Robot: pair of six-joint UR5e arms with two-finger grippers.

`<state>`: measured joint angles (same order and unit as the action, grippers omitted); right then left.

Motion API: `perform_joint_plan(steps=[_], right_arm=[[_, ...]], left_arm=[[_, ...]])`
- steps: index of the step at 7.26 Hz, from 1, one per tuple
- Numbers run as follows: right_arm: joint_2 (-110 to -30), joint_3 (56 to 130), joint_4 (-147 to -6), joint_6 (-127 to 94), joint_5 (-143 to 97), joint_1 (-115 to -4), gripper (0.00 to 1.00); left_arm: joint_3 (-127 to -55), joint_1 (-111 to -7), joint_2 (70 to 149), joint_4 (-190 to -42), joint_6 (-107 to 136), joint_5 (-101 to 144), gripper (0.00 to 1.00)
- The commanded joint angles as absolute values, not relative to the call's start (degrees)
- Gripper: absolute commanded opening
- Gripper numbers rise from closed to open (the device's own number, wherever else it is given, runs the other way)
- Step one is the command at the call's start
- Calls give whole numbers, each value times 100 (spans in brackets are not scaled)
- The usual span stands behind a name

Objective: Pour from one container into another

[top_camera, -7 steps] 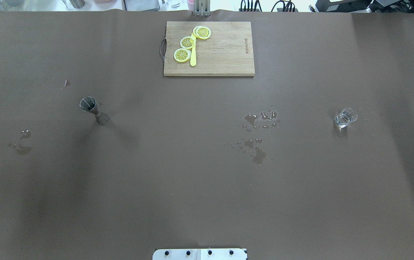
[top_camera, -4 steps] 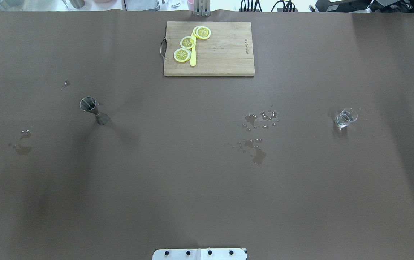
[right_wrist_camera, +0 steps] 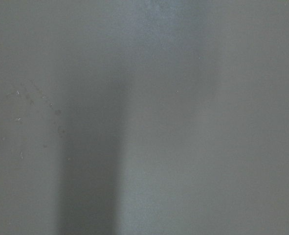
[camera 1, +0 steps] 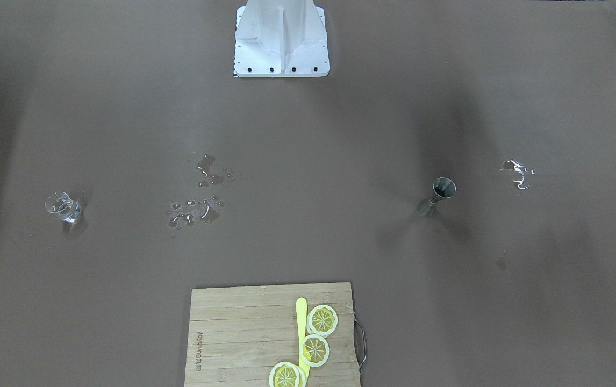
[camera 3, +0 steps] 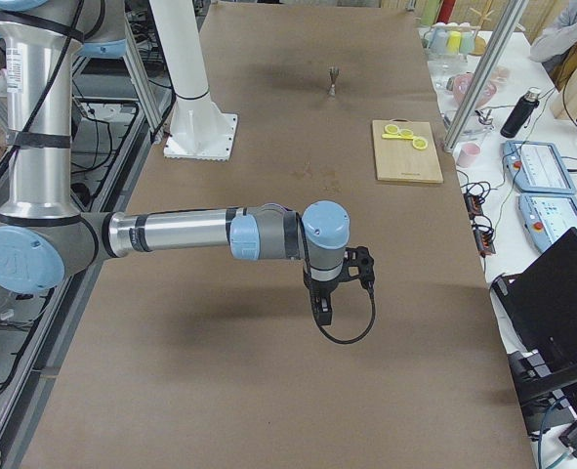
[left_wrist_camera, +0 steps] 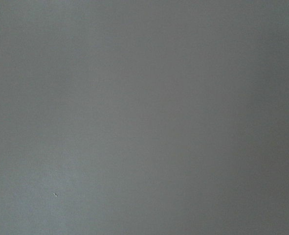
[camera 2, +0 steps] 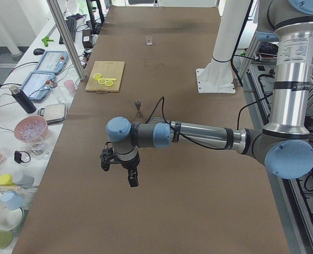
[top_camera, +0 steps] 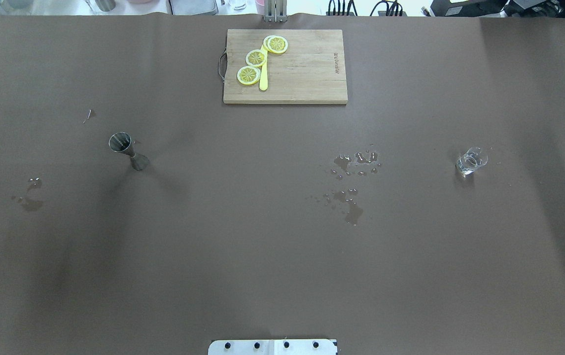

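Note:
A steel jigger (top_camera: 123, 148) stands upright on the left half of the brown table, also seen as the jigger (camera 1: 439, 194) in the front-facing view. A small clear glass (top_camera: 471, 160) holding some water stands far off on the right half. Neither gripper appears in the overhead or front views. The left gripper (camera 2: 125, 174) hangs over bare table at the left end, well short of the jigger (camera 2: 138, 107). The right gripper (camera 3: 325, 308) hovers over bare table at the right end. Both are open. Both wrist views show only blank table surface.
A wooden cutting board (top_camera: 307, 74) with lemon slices (top_camera: 256, 57) and a yellow knife lies at the far middle edge. Water spills (top_camera: 354, 182) mark the table right of centre, and a smaller spill (top_camera: 28, 197) sits at the left. The robot's base plate (top_camera: 272, 346) is at the near edge.

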<state>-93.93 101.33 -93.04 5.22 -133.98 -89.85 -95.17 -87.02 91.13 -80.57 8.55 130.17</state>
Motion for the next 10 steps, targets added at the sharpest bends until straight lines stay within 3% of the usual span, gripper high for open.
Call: perform_joint_plan(steps=[1,3,6,10], right_arm=[[-9089,10169,-9299,553,-13403,-8982,100],[-8703,10160,-9212,667,-13421,-8852,100],[-8631,9478,-7178,606,-13534,-8474,100],[-8288,8923,-5674,659,-14438,-8306,100]], left_arm=[[-9493,-8632,9132,-8042,792,12964,98],[-9527,-8604,9123,-8060,809,13017,99],[-9597,-8604,9149,-8051,844,13226,98],[-9860,-8604,9158,-8016,844,13236,98]])
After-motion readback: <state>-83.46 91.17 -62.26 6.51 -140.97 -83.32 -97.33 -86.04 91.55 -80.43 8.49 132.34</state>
